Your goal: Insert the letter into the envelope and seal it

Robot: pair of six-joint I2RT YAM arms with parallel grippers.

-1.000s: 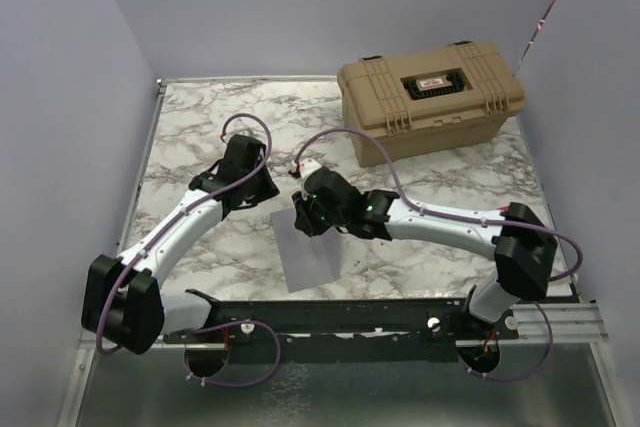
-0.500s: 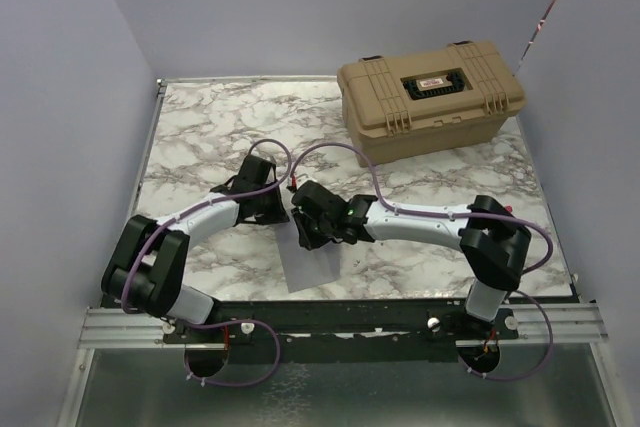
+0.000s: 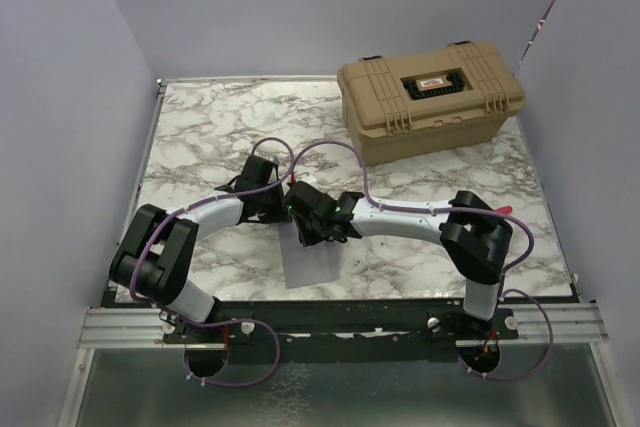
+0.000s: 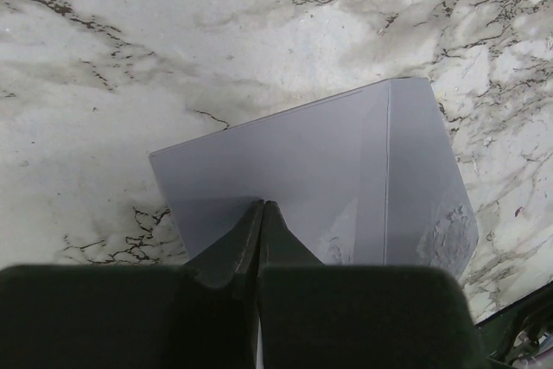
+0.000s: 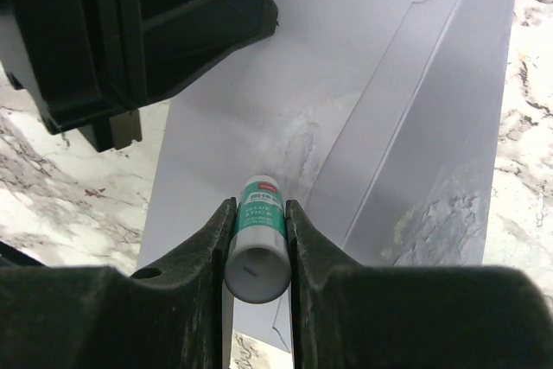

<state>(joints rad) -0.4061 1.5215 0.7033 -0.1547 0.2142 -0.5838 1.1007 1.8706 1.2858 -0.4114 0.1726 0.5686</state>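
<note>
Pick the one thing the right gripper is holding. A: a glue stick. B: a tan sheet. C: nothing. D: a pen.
A: in the right wrist view the right gripper is clamped on a white-and-green glue stick over the envelope.

A white tabletop point(image 3: 200, 137) carries a marble pattern of grey and black veins. The flat blue-grey paper envelope point(image 4: 328, 170) is plain and unprinted, with paler, whitish mottled smears near one corner and beside its flap crease. The left gripper point(image 4: 262, 206) is matt black. The right gripper point(image 5: 257, 213) is black too. The small cylindrical glue stick point(image 5: 257, 244) is white with a teal-green label band and white lettering. The left arm point(image 3: 205, 215) and right arm point(image 3: 410, 219) are white with black joints, trailed by purple cables point(image 3: 330, 147). A small green light point(image 3: 340, 209) glows on the right arm. The rectangular sand-tan plastic toolbox point(image 3: 430, 97) has a black handle recess with a red-and-white label. The walls point(image 3: 330, 7) are pale lavender-grey.
</note>
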